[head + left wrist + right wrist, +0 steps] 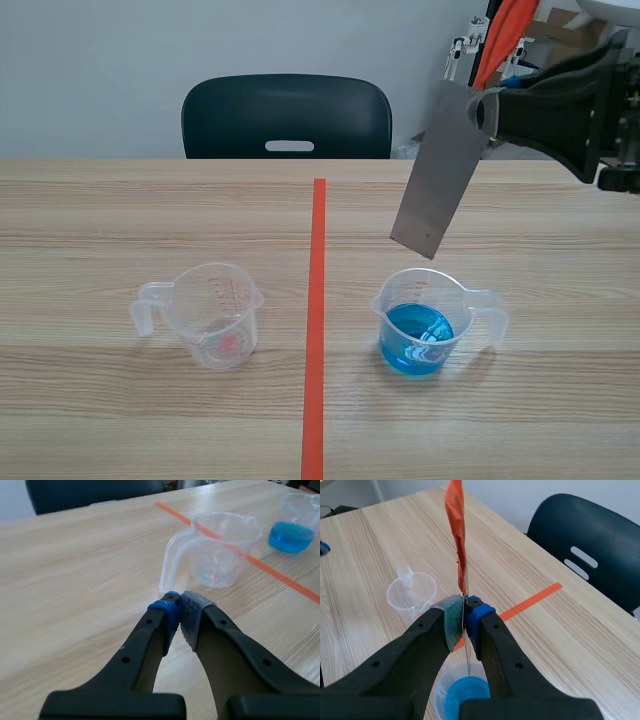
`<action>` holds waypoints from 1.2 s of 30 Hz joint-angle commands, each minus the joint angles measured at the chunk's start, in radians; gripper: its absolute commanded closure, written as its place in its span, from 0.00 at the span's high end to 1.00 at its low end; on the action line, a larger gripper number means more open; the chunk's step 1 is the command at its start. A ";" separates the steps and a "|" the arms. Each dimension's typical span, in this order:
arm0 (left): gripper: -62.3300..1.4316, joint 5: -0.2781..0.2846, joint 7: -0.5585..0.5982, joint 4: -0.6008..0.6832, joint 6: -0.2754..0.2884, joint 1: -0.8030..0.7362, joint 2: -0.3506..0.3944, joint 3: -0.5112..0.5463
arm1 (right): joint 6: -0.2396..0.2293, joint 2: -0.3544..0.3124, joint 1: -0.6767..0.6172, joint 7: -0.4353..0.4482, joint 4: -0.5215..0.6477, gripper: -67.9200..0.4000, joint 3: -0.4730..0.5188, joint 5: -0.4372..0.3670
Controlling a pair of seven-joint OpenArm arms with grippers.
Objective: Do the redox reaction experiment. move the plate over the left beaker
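My right gripper [487, 110] is raised at the right, shut on the top edge of a flat grey plate [440, 170]. The plate hangs tilted, with its lower end above the right beaker [425, 325], which holds blue liquid. In the right wrist view the plate [456, 530] shows edge-on with an orange-red handle, pinched in my right gripper [465, 607], with the blue beaker [465, 695] under it. The clear left beaker [215, 315] stands left of the tape line, with a faint reddish trace at its bottom. My left gripper [179, 602] is shut on nothing, well short of that beaker's [220, 550] handle.
An orange-red tape line [317, 300] runs down the middle of the wooden table between the beakers. A dark chair [287, 115] stands behind the far edge. Stands and gear [495, 45] sit at the back right.
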State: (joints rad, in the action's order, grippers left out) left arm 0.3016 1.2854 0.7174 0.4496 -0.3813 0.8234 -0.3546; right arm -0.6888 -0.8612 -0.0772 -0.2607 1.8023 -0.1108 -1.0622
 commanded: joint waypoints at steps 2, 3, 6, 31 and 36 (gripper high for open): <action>0.07 -0.051 0.085 -0.019 -0.029 -0.005 -0.079 0.023 | 0.000 0.024 0.060 -0.042 0.010 0.02 -0.018 -0.014; 0.07 -0.077 0.105 -0.035 -0.043 -0.007 -0.108 0.029 | 0.000 0.038 0.069 -0.064 0.010 0.02 -0.035 -0.013; 0.07 -0.143 0.125 -0.075 -0.087 -0.010 -0.193 0.032 | 0.000 0.061 0.106 -0.087 0.010 0.02 -0.098 -0.014; 0.07 -0.510 0.268 -0.172 -0.309 -0.003 -0.593 0.367 | 0.208 0.185 0.584 -0.108 0.010 0.02 -0.636 -0.015; 0.07 -0.513 0.268 -0.150 -0.309 -0.003 -0.607 0.417 | 0.245 0.252 0.622 -0.140 0.007 0.02 -0.696 -0.014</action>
State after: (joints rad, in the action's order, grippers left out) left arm -0.2165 1.5082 0.5407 0.1417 -0.3828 0.2161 0.0662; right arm -0.4511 -0.6182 0.5213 -0.4076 1.8019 -0.8124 -1.0649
